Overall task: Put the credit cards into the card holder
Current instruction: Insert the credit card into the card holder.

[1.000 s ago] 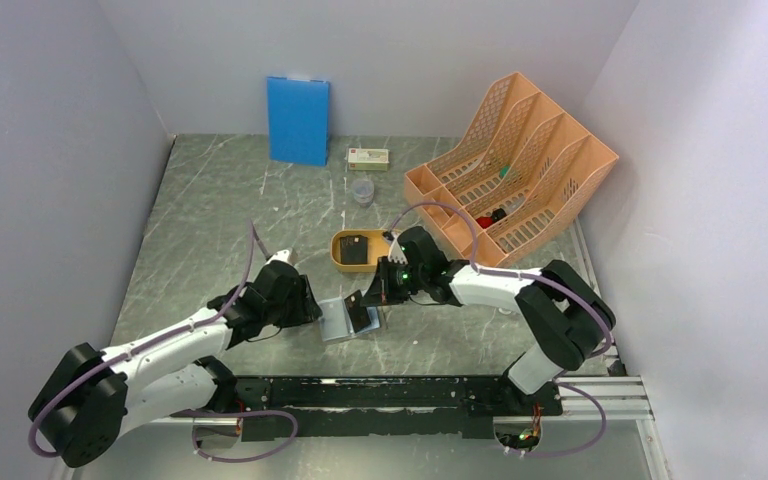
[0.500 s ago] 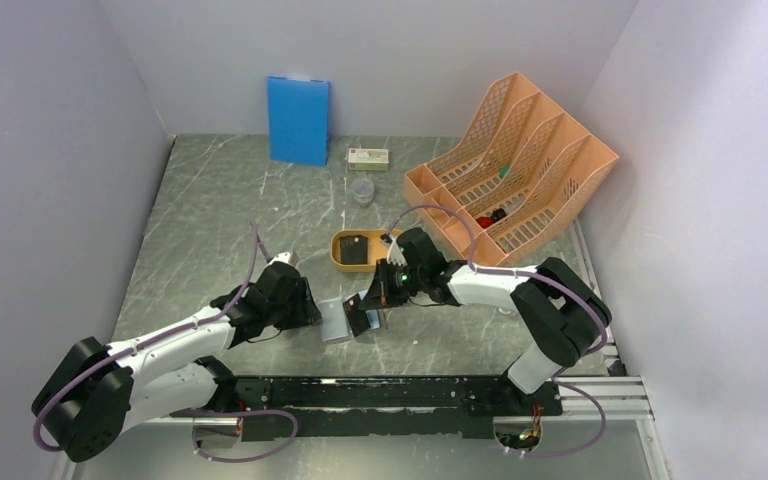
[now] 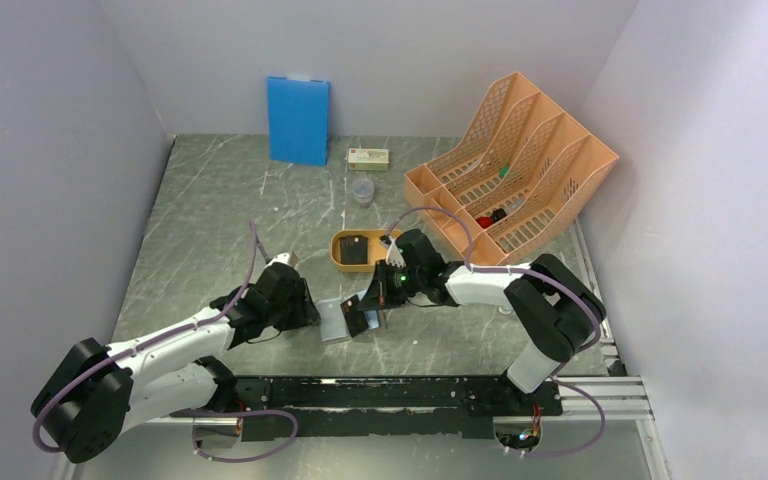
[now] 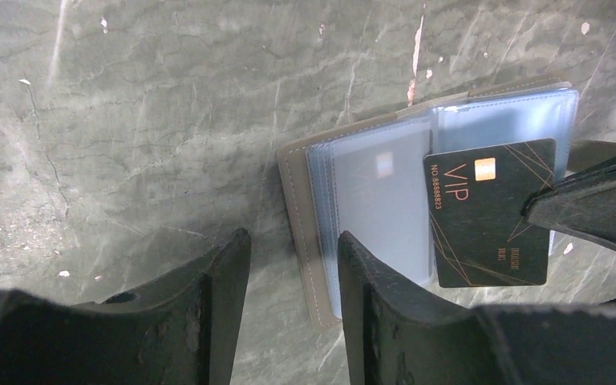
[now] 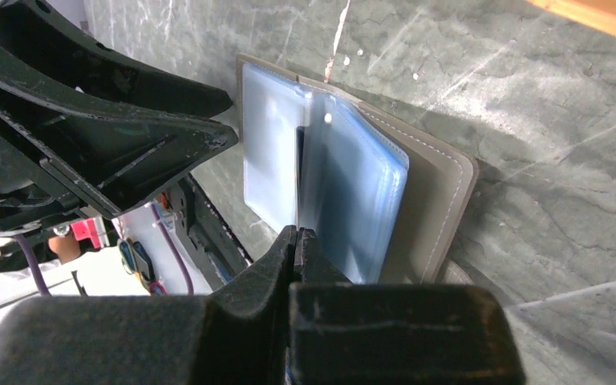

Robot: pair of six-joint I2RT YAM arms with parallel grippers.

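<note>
the right fingers [image 5: 269,273] are pressing tightly together on the long edge of a black vip card [image 4: 489,212], holding it over the open card holder [image 4: 377,192]. the left fingers [image 4: 216,297] are standing about half apart and gripping nothing. they are hanging at the holder's outer grey flap, and whether one of them is pressing on it cannot be told. the holder is lying spread flat near the near edge of the table [image 3: 220,220], about midway along it, with its pale pockets facing up. another dark card [image 3: 357,250] is waiting in the mustard tray [image 3: 338,262], further from the near edge.

the step in hand looks like sliding the card into a pocket. doing it well probably means leading with the card's free edge, tilting it low so it is slipping under the clear film rather than riding over it. the left fingers would be steadying the flap so the holder is not skating across the table.
</note>
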